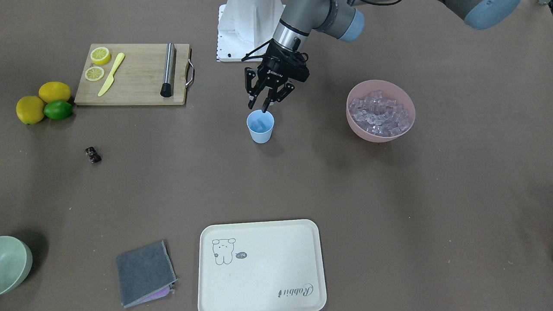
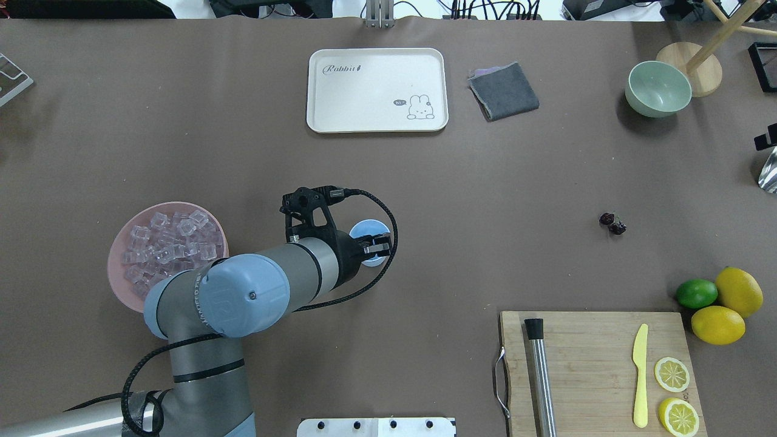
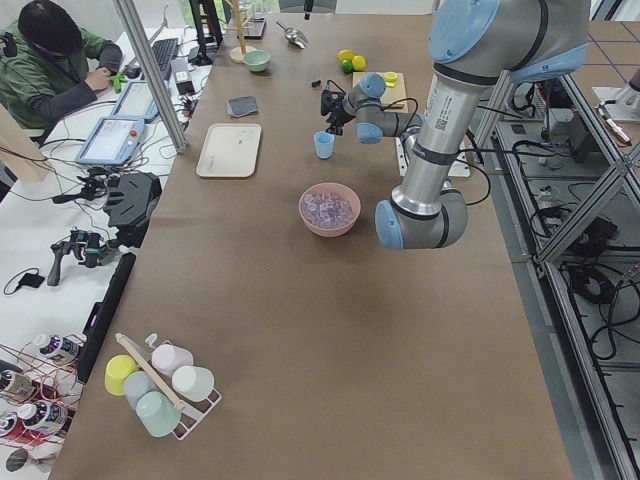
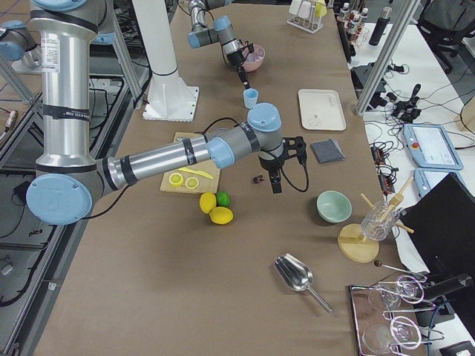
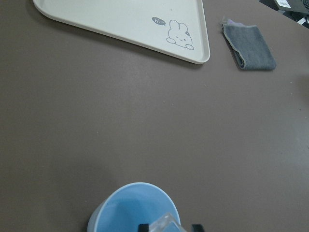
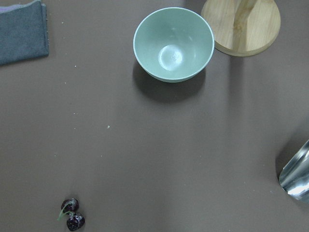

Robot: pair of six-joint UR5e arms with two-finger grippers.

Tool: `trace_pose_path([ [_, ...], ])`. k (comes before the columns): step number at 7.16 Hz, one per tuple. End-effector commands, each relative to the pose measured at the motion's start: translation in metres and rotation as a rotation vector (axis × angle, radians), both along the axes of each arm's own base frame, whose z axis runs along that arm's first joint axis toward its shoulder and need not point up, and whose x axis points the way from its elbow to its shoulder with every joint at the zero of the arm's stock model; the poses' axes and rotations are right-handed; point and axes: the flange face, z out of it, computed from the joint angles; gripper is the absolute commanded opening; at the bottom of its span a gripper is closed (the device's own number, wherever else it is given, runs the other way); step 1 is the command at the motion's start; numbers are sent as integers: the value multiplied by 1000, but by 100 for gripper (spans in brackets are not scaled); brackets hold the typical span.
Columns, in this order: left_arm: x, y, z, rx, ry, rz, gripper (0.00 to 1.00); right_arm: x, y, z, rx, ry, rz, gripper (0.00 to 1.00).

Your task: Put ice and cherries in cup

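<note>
Hovering just above the cup (image 1: 260,129), the left gripper (image 1: 258,106) is seen unclenched, an ice cube (image 5: 165,223) is seen inside the rim, and the cherries (image 1: 93,155) are found well apart, near the right gripper (image 4: 275,185), which is wide open.

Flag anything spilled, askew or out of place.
Only the cherries stand out: they lie loose on the bare table, a short way from the lemons and lime. The cup stands upright; no ice is spilled.
</note>
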Motion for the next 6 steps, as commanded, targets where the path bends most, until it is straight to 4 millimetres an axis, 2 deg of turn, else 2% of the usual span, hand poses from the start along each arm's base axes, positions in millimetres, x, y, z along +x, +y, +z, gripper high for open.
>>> trace_pose_path([
  [1, -3, 0, 3, 3, 2, -5, 97, 0, 0, 1, -1, 0, 0, 100],
  [2, -14, 0, 12, 6, -12, -7, 97, 0, -1, 1, -1, 1, -1, 100],
  [3, -38, 6, 31, 20, -37, 2, 98, 0, -1, 1, 3, 2, -1, 100],
  [4, -70, 19, 61, 101, -123, 65, 98, 0, -2, 1, 2, 2, -1, 100],
  [5, -110, 20, 95, 127, -214, 116, 99, 0, -2, 2, 4, 9, 1, 100],
  [6, -145, 10, 117, 157, -266, 174, 99, 1, -2, 3, 4, 15, 5, 100],
])
